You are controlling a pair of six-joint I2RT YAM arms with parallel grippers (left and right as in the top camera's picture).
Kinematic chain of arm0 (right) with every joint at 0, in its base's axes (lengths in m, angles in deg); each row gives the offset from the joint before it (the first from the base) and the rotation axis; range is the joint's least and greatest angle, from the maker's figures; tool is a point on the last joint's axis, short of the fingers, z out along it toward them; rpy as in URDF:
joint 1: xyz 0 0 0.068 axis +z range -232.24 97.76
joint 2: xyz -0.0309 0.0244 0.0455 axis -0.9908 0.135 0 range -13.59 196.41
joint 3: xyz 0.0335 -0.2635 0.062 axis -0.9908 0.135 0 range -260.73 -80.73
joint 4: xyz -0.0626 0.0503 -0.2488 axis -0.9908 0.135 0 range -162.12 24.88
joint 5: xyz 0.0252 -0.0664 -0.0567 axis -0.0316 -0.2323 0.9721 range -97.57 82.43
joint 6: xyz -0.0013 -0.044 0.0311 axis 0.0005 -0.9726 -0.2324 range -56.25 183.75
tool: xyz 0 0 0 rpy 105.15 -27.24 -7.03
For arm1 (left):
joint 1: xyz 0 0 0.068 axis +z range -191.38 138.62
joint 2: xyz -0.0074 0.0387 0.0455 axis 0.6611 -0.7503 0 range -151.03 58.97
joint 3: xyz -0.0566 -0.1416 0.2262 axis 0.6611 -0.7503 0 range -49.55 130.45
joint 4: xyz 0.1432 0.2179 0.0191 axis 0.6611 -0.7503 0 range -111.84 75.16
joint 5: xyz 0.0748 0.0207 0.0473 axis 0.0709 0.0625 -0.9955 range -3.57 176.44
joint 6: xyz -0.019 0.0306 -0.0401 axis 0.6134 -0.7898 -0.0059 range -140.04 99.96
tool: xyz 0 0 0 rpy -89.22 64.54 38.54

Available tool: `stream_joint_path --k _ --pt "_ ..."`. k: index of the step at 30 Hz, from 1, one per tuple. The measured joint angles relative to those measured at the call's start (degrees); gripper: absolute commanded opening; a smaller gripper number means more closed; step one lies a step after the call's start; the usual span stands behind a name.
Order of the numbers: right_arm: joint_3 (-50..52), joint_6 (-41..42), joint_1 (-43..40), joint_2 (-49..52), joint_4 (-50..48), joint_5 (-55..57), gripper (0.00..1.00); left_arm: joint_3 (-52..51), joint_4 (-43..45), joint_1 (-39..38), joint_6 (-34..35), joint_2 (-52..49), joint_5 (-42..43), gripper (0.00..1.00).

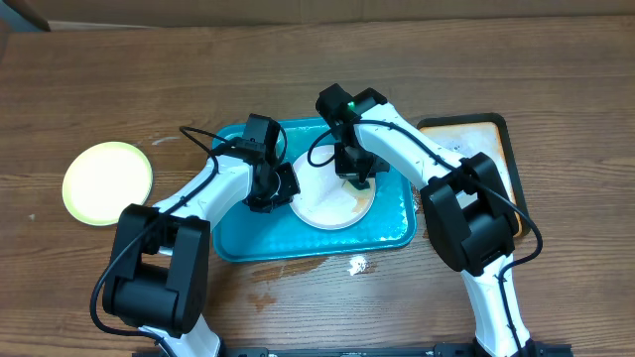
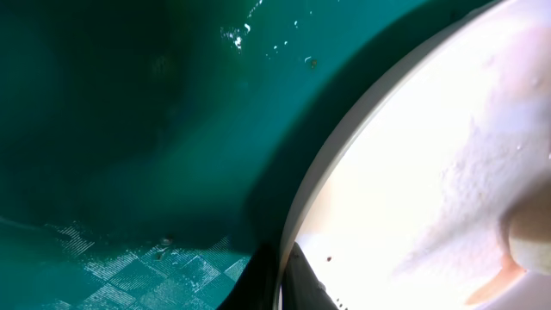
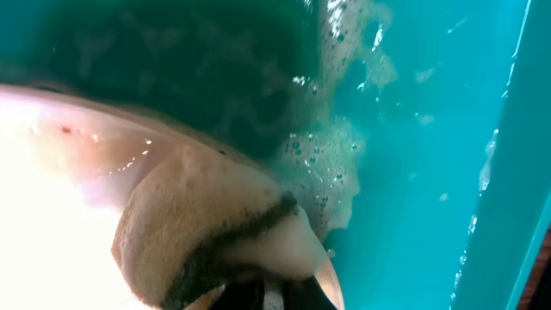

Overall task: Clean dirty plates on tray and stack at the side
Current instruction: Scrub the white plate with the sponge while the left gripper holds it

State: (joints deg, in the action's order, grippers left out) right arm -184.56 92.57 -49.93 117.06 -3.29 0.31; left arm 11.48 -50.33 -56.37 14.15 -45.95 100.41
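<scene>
Overhead: the tray's [image 1: 248, 243] long axis runs left-right. A white plate [image 1: 322, 210] lies flat in its right half, and a yellow-green plate [image 1: 107, 183] sits on the surface [image 1: 119, 79] well to the left.
Left wrist: the left end effector [image 2: 277, 277] is clamped on the white plate's rim.
Right wrist: the right end effector [image 3: 274, 294] is closed on a sponge [image 3: 189, 220] that rests against that plate.

I look down on a brown wood-grain table [image 1: 99, 79] that fills nearly my whole overhead view (the light on it is soft and even). A wet patch [image 1: 288, 270] darkens the near side, and a tan black-rimmed tray [image 1: 476, 134] sits at the far right.
</scene>
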Motion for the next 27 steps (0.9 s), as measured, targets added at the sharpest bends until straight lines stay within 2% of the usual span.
stream_joint_path --k 8,21,27 --pt "-0.72 1.07 -0.20 0.04 -2.49 -1.75 0.04 0.11 -0.79 0.37 0.07 0.00 -0.17 0.04" --pt "-8.52 -0.31 -2.12 2.05 -3.61 -10.71 0.04 0.26 -1.75 1.64 0.44 0.00 -1.36 0.04" --pt "-13.97 -2.51 -2.51 2.12 -0.22 -10.36 0.04 0.31 -2.05 1.75 0.42 0.00 -1.84 0.04"
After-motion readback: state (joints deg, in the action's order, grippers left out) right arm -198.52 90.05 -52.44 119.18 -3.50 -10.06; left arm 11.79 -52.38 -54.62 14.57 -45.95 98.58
